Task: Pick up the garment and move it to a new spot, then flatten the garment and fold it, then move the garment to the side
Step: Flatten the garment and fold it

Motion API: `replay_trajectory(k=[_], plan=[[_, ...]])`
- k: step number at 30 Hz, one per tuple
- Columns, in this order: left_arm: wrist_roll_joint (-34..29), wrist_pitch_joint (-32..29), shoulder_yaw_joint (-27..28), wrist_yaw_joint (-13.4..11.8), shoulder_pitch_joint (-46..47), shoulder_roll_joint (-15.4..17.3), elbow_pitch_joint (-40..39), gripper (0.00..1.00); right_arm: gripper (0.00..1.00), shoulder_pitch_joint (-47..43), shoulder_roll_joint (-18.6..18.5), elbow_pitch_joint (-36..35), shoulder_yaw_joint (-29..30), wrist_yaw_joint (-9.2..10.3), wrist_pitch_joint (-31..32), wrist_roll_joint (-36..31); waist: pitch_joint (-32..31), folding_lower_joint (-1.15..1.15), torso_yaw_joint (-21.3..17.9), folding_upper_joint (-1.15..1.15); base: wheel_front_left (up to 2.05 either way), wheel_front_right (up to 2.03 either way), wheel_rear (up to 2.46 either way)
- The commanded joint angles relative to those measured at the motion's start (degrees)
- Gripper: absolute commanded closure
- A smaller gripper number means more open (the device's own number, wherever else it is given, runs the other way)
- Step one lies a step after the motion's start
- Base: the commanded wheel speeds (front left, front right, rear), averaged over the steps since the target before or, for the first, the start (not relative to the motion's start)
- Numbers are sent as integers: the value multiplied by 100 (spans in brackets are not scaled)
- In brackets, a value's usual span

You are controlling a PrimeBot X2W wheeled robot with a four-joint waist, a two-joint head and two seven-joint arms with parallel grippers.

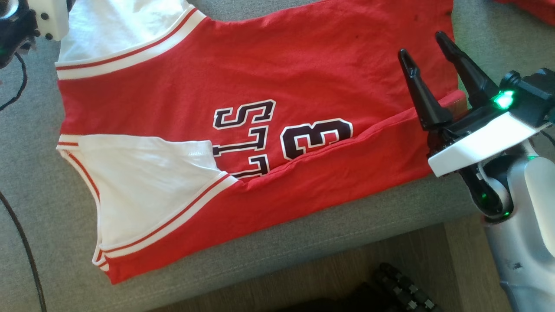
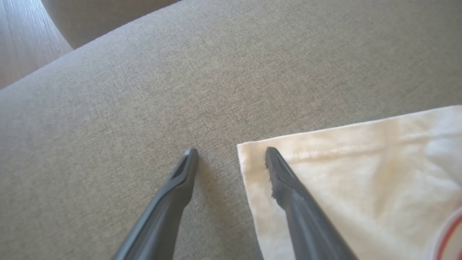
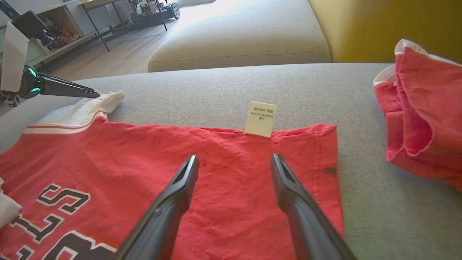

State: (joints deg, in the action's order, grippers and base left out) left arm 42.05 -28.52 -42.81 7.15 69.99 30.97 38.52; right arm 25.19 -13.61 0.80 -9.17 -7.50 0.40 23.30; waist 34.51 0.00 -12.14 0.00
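On the grey cushion point(image 1: 34, 173) the red garment point(image 1: 303, 78) is lying spread out, taking up most of the surface from the left side to near the right edge. Its top is running out of the head view. The long strip of it nearest the cushion's front edge is lying folded back over the body, hiding the lower part of the dark lettering point(image 1: 245, 130) and the number beside it, so neither is reading whole. A white sleeve point(image 1: 143, 190) is lying on the front left part, and another is sitting toward the far left corner. A second red garment point(image 3: 422, 119) is lying bunched near the cushion's far right corner, well apart from the first and cut off by the frame. The right gripper point(image 1: 421, 43) is hanging over the garment's hem end at the right edge, its two dark fingers standing wide apart and pinching nothing. Whether they are touching the cloth is not showing. The left gripper point(image 2: 231, 150) is also standing spread at the far left corner, one finger point(image 2: 288, 180) lying over the corner of the white sleeve and the other over bare cushion. In the head view its fingers are being cut off by the frame. A small white care label point(image 3: 261, 119) is sticking out from the garment's far edge, its print too small to read. Below the front edge, on the wooden floor point(image 1: 347, 260), a dark object point(image 1: 399, 286) is showing, too cut off to identify.
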Motion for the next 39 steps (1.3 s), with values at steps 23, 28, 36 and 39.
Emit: replay_trajectory(k=[23, 28, 36, 39], plan=[[555, 315, -728, 34, 248, 588, -382, 100, 0, 1455, 546, 1196, 768, 1, 1457, -886, -353, 0, -18, 0, 0, 0, 0], [622, 376, -875, 34, 272, 587, -355, 100, 0, 1912, 704, 1672, 875, 1, 2106, -1302, -387, 0, 38, 0, 0, 0, 0], [723, 437, -1080, 34, 396, 547, -341, 100, 0, 2309, 847, 2161, 1152, 1, 2748, -1525, -378, 0, 132, 0, 0, 0, 0], [747, 463, -1152, 34, 454, 523, -335, 100, 0, 2397, 870, 2250, 1289, 1, 2771, -1592, -353, 0, 172, 0, 0, 0, 0]])
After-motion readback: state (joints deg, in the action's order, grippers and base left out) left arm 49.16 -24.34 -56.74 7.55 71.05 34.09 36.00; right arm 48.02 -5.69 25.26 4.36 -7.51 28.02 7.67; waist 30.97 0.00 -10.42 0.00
